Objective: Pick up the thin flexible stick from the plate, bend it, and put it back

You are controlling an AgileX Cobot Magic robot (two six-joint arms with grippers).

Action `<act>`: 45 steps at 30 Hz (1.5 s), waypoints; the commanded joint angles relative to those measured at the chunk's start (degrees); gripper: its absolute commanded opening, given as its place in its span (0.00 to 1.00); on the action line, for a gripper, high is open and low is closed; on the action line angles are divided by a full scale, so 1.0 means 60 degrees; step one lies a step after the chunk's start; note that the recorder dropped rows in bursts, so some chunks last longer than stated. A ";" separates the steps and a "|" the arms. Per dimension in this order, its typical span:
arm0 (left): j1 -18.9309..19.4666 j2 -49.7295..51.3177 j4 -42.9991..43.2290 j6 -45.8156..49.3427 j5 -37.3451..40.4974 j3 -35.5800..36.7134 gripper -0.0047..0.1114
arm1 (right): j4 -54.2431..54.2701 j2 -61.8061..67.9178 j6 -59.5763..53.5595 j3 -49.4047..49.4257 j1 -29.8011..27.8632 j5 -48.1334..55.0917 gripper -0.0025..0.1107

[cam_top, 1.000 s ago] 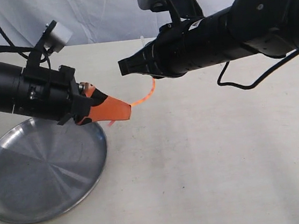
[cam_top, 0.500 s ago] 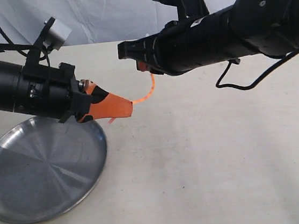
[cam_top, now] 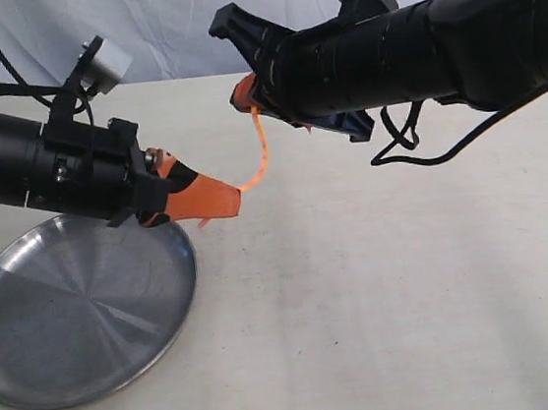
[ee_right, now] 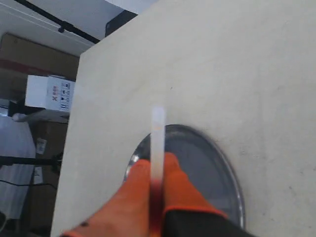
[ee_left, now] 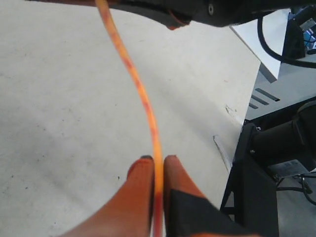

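Here we find the thin flexible stick (cam_top: 262, 152) off the plate (cam_top: 71, 332) and up in the air, stretched between our two grippers above the table (cam_top: 392, 281). Our left gripper (cam_top: 232, 202) is clamped on one end of it: in the left wrist view the two orange fingertips (ee_left: 140, 173) press together with the stick (ee_left: 140, 91) pinched in the thin seam between them. Our right gripper (cam_top: 245, 94) is likewise closed on the other end, higher up and nearer the table's far edge. In the right wrist view its orange fingertips (ee_right: 173, 170) squeeze the strand, and a whitish tip of the stick (ee_right: 158, 133) pokes out past them. Between the two grips the stick is bent into a smooth bow, rising from the left gripper and curving up to the right one, touching neither plate nor table. The plate lies flat on the table toward its near left part, and the right wrist view shows the plate (ee_right: 217, 163) close to one side edge of the table (ee_right: 222, 74). The left gripper's tips hang just beside the plate's far right rim; we cannot tell whether they overlap it. The right arm (cam_top: 414, 45) reaches across the middle of the table, well apart from the plate
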 commanded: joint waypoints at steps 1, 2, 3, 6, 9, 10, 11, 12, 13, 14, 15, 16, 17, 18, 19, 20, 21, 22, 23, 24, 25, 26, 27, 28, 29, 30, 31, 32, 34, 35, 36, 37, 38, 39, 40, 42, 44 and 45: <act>-0.0022 -0.0003 -0.0802 0.0076 -0.0900 -0.0062 0.04 | 0.0952 -0.0049 0.0106 0.0003 0.0118 0.1403 0.02; -0.0022 -0.0003 -0.0802 0.0140 -0.0947 -0.0062 0.04 | 0.1091 -0.0049 0.0106 0.0003 0.0118 0.1500 0.02; -0.0022 -0.0024 -0.0802 0.0222 -0.0990 -0.0062 0.04 | 0.1252 -0.0049 0.0106 0.0021 0.0118 0.1642 0.02; -0.0022 -0.0063 -0.0831 0.0274 -0.1161 -0.0062 0.04 | 0.1513 -0.0049 0.0106 0.0021 0.0118 0.1977 0.02; -0.0022 -0.0063 -0.0861 0.0276 -0.1202 -0.0062 0.04 | 0.1904 -0.0049 0.0106 0.0021 0.0118 0.2186 0.02; -0.0022 -0.0063 -0.0861 0.0276 -0.1202 -0.0062 0.04 | 0.1899 -0.0049 0.0106 0.0021 0.0118 0.2205 0.02; -0.0022 -0.0063 -0.0861 0.0276 -0.1202 -0.0062 0.04 | 0.1899 -0.0049 0.0106 0.0021 0.0118 0.2234 0.02; -0.0022 -0.0063 -0.0861 0.0276 -0.1220 -0.0062 0.04 | 0.1899 -0.0049 0.0106 0.0039 0.0118 0.2263 0.02; -0.0022 -0.0063 -0.0861 0.0276 -0.1220 -0.0062 0.04 | 0.1899 -0.0049 0.0155 0.0059 0.0118 0.2286 0.02; -0.0022 -0.0063 -0.0861 0.0276 -0.1241 -0.0062 0.04 | 0.1899 -0.0049 0.0214 0.0104 0.0118 0.2352 0.02; -0.0022 -0.0063 -0.0861 0.0295 -0.1234 -0.0062 0.04 | 0.1899 -0.0049 0.0214 0.0144 0.0118 0.2409 0.02; -0.0022 -0.0063 -0.0861 0.0315 -0.1234 -0.0062 0.04 | 0.1947 -0.0049 0.0214 0.0216 0.0118 0.2428 0.02; -0.0022 -0.0063 -0.0861 0.0315 -0.1234 -0.0062 0.04 | 0.2089 -0.0049 0.0214 0.0323 0.0118 0.2449 0.02; -0.0022 -0.0063 -0.0861 0.0315 -0.1234 -0.0062 0.04 | 0.2175 -0.0049 0.0214 0.0420 0.0118 0.2444 0.02; -0.0022 -0.0063 -0.0881 0.0313 -0.1245 -0.0062 0.04 | 0.2263 -0.0049 0.0214 0.0501 0.0118 0.2422 0.02; -0.0022 -0.0063 -0.0878 0.0313 -0.1263 -0.0062 0.04 | 0.2306 -0.0049 0.0214 0.0599 0.0118 0.2394 0.02; -0.0022 -0.0063 -0.0878 0.0313 -0.1263 -0.0062 0.04 | 0.2306 -0.0049 0.0214 0.0646 0.0118 0.2394 0.02; -0.0022 -0.0063 -0.0878 0.0313 -0.1263 -0.0062 0.04 | 0.2329 -0.0049 0.0214 0.0671 0.0118 0.2412 0.02; -0.0022 -0.0063 -0.0878 0.0313 -0.1263 -0.0062 0.04 | 0.2331 -0.0049 0.0214 0.0696 0.0118 0.2470 0.02; -0.0022 -0.0063 -0.0878 0.0313 -0.1263 -0.0062 0.04 | 0.2331 -0.0049 0.0214 0.0696 0.0118 0.2495 0.02; -0.0022 -0.0063 -0.0878 0.0313 -0.1263 -0.0062 0.04 | 0.2331 -0.0049 0.0214 0.0696 0.0118 0.2495 0.02; -0.0022 -0.0063 -0.0878 0.0313 -0.1310 -0.0062 0.04 | 0.2331 -0.0049 0.0214 0.0696 0.0118 0.2495 0.02; -0.0022 -0.0063 -0.0878 0.0313 -0.1322 -0.0062 0.04 | 0.2331 -0.0049 0.0214 0.0696 0.0118 0.2495 0.02; -0.0022 -0.0063 -0.0878 0.0313 -0.1322 -0.0062 0.04 | 0.2331 -0.0049 0.0214 0.0696 0.0118 0.2495 0.02; -0.0022 -0.0063 -0.0878 0.0313 -0.1322 -0.0062 0.04 | 0.2331 -0.0049 0.0214 0.0696 0.0118 0.2495 0.02; -0.0022 -0.0063 -0.0878 0.0313 -0.1322 -0.0062 0.04 | 0.2331 -0.0049 0.0214 0.0696 0.0118 0.2495 0.02; -0.0022 -0.0063 -0.0878 0.0313 -0.1322 -0.0062 0.04 | 0.2331 -0.0049 0.0181 0.0696 0.0118 0.2492 0.02; -0.0022 -0.0063 -0.0878 0.0313 -0.1322 -0.0062 0.04 | 0.2314 -0.0049 0.0165 0.0696 0.0118 0.2492 0.02; -0.0022 -0.0063 -0.0878 0.0313 -0.1322 -0.0062 0.04 | 0.2272 -0.0049 0.0170 0.0696 0.0118 0.2492 0.02; -0.0022 -0.0063 -0.0878 0.0313 -0.1322 -0.0062 0.04 | 0.2272 -0.0049 0.0170 0.0696 0.0118 0.2475 0.02; -0.0022 -0.0063 -0.0878 0.0313 -0.1322 -0.0062 0.04 | 0.2272 -0.0049 0.0170 0.0696 0.0118 0.2475 0.02; -0.0022 -0.0063 -0.0878 0.0313 -0.1322 -0.0062 0.04 | 0.2272 -0.0049 0.0170 0.0696 0.0118 0.2434 0.02; -0.0022 -0.0063 -0.0878 0.0313 -0.1315 -0.0062 0.04 | 0.2272 -0.0049 0.0161 0.0696 0.0118 0.2391 0.02; -0.0022 -0.0063 -0.0878 0.0313 -0.1296 -0.0062 0.04 | 0.2272 -0.0049 0.0140 0.0696 0.0118 0.2391 0.02; -0.0022 -0.0063 -0.0878 0.0313 -0.1296 -0.0062 0.04 | 0.2272 -0.0049 0.0140 0.0696 0.0118 0.2391 0.02; -0.0022 -0.0063 -0.0878 0.0313 -0.1296 -0.0062 0.04 | 0.2272 -0.0049 0.0140 0.0696 0.0118 0.2391 0.02; -0.0022 -0.0063 -0.0878 0.0313 -0.1296 -0.0062 0.04 | 0.2252 -0.0049 0.0143 0.0696 0.0118 0.2344 0.02; -0.0022 -0.0063 -0.0878 0.0313 -0.1296 -0.0062 0.04 | 0.2252 -0.0049 0.0064 0.0696 0.0118 0.2318 0.02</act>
